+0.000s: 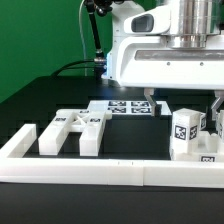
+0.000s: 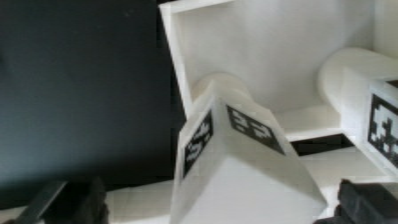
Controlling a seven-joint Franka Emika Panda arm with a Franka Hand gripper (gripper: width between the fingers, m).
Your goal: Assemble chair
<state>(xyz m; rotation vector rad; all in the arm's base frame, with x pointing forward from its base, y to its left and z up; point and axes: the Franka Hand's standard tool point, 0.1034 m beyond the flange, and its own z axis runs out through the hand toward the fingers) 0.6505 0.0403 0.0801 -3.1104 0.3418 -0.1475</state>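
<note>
A chunky white chair part [image 1: 188,131] with black-and-white tags stands at the exterior view's right, just behind the front rail. My gripper [image 1: 182,100] hangs right above it, and its fingers show below the arm's white housing. In the wrist view the tagged white part [image 2: 240,135] fills the middle, with other white pieces [image 2: 347,80] joined beside it. My gripper [image 2: 217,205] is open. Its dark fingers [image 2: 71,200] stand on either side of the tagged part, with a gap showing on one side. More white chair parts [image 1: 70,130] lie at the exterior view's left.
The long low white border rail [image 1: 95,172] runs along the front and turns back at the exterior view's left. The marker board [image 1: 125,106] lies flat behind the parts. Black cables hang in front of a green backdrop at the back.
</note>
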